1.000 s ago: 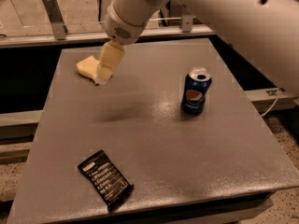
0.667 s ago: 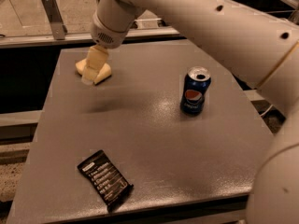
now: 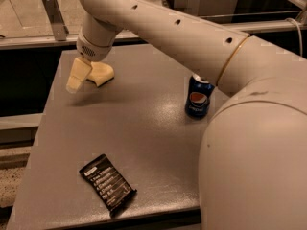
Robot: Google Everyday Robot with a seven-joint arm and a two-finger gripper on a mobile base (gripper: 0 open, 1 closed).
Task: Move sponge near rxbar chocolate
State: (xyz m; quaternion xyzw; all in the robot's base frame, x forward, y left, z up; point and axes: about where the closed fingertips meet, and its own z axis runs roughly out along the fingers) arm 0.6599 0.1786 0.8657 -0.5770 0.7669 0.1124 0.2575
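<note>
Camera view shows the gripper (image 3: 78, 76), open or closed unclear, just beside the sponge (image 3: 101, 73), likely soft, light, best pinched across its thickness.

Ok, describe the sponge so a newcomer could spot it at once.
Start at the grey table and go to its far left corner, where the end effector hangs. The sponge lies right beside it: a pale yellow foam block with curved edges, unlike the blue Pepsi can or the flat black rxbar chocolate at the front edge.
</note>
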